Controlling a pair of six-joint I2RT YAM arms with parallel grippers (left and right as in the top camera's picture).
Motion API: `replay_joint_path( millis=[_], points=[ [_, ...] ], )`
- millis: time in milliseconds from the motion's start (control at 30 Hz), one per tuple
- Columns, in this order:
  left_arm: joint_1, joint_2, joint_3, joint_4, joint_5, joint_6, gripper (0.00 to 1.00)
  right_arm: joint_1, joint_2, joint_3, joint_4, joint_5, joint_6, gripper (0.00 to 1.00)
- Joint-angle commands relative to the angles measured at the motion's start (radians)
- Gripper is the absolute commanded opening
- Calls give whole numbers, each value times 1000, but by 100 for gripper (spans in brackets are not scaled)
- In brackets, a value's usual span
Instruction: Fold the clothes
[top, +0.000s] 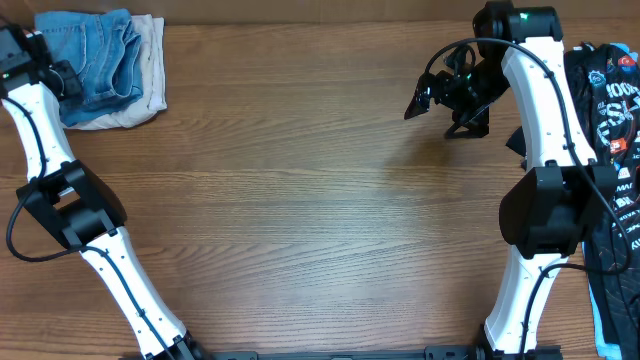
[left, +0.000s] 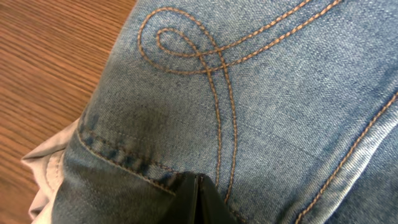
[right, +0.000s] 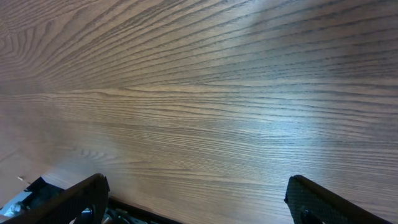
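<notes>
Grained wood table (top: 300, 200), stitched denim jeans (top: 98, 62)

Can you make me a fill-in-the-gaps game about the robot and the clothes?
1. The folded jeans lie on a ____ garment.
2. The left gripper, over the jeans, is ____.
3. The right gripper, over the bare table, has its jaws ____.
4. The black printed tee lies at the table's ____ edge.
Missing words: beige, shut, open, right.
</notes>
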Motion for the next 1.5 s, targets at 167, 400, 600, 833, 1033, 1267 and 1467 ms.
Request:
replay_joint_path(
  millis=[167,400,600,833,1033,1267,1467],
  points=[
    [-28,-198,56,-1,146,-23,4,5,-37,27,12,-5,-6,96],
    [-98,-214,53,-78,201,-42,5,5,-37,27,18,-6,-6,96],
    [-153,-135,52,-243,199,-45,4,5,-37,27,19,-5,-11,96],
    [-161,-31,52,-318,201,-84,4,5,-37,27,15,-5,-33,96],
    [-158,-42,85,-322,315,-69,4,5,-37,27,23,-5,-33,96],
    [-159,-99,261,-344,432,-48,4,5,-37,27,24,-5,-33,96],
    [-155,-121,382,-263,379,-82,4,5,-37,27,47,-5,-32,96]
  ],
)
